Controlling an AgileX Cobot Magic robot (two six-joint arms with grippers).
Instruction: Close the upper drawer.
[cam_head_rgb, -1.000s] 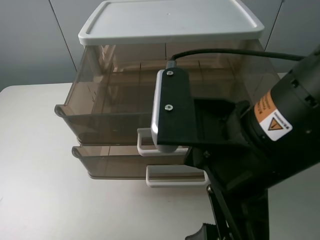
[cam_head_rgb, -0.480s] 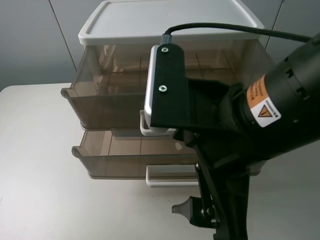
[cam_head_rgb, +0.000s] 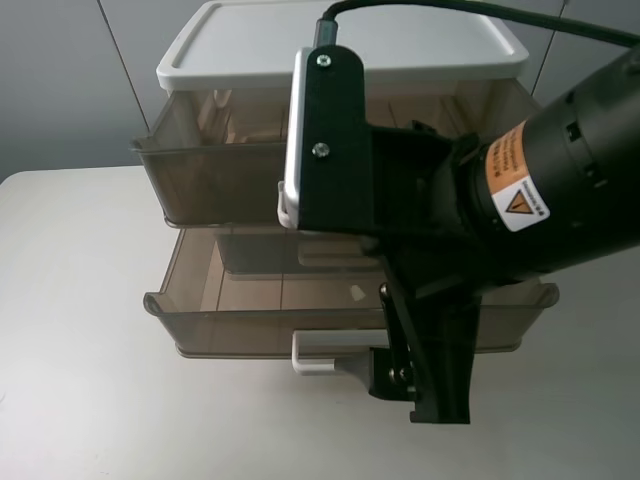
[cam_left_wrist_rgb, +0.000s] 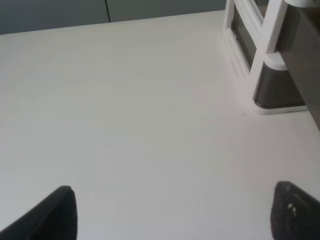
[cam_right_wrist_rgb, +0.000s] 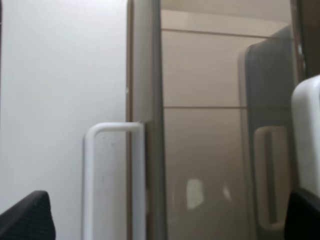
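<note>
The upper drawer (cam_head_rgb: 205, 185), smoky-brown, is still partly pulled out of the white-lidded unit (cam_head_rgb: 250, 45). Its front stands well out from the frame. Its white handle (cam_head_rgb: 285, 212) is mostly hidden behind my right wrist, which rests against it. My right gripper (cam_head_rgb: 425, 390) hangs in front of the lower drawer, empty. In the right wrist view my right gripper (cam_right_wrist_rgb: 165, 220) has its fingertips (cam_right_wrist_rgb: 25, 220) wide apart, and the upper drawer's dark front (cam_right_wrist_rgb: 265, 100) is at the side. My left gripper (cam_left_wrist_rgb: 175, 215) is open over bare table beside the unit.
The lower drawer (cam_head_rgb: 250, 320) stands pulled out well past the upper one, with its white loop handle (cam_head_rgb: 320, 352) just beside my right gripper; the handle also shows in the right wrist view (cam_right_wrist_rgb: 112, 180). The unit's white base corner (cam_left_wrist_rgb: 270, 65) is near my left gripper.
The upper drawer has slid partway back into the unit. My right arm has moved away from the camera with it, and its gripper is still in front of the lower drawer.
</note>
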